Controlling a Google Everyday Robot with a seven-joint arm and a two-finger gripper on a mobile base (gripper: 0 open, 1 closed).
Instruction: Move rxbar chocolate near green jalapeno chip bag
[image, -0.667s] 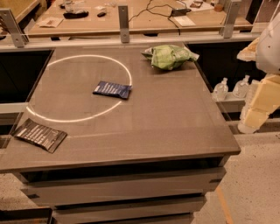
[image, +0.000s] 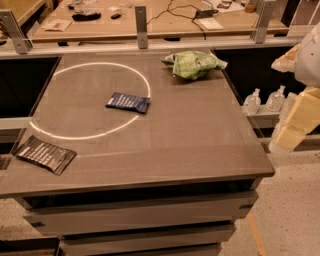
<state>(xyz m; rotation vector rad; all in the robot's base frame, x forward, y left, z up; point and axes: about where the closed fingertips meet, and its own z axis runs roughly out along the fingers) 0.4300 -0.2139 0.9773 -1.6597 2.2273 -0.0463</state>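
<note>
The rxbar chocolate (image: 45, 154) is a flat black wrapper with white lettering, lying at the table's front left corner. The green jalapeno chip bag (image: 192, 64) is a crumpled light-green bag at the table's far right. My gripper (image: 296, 124) shows as cream-coloured parts at the right edge of the view, off the table's right side and above the floor. It is far from both the bar and the bag and touches neither.
A dark blue bar wrapper (image: 128, 102) lies on the grey table (image: 190, 145) at the edge of a ring of light. Clear bottles (image: 265, 101) stand on a low shelf to the right. A cluttered wooden bench (image: 165, 22) runs behind.
</note>
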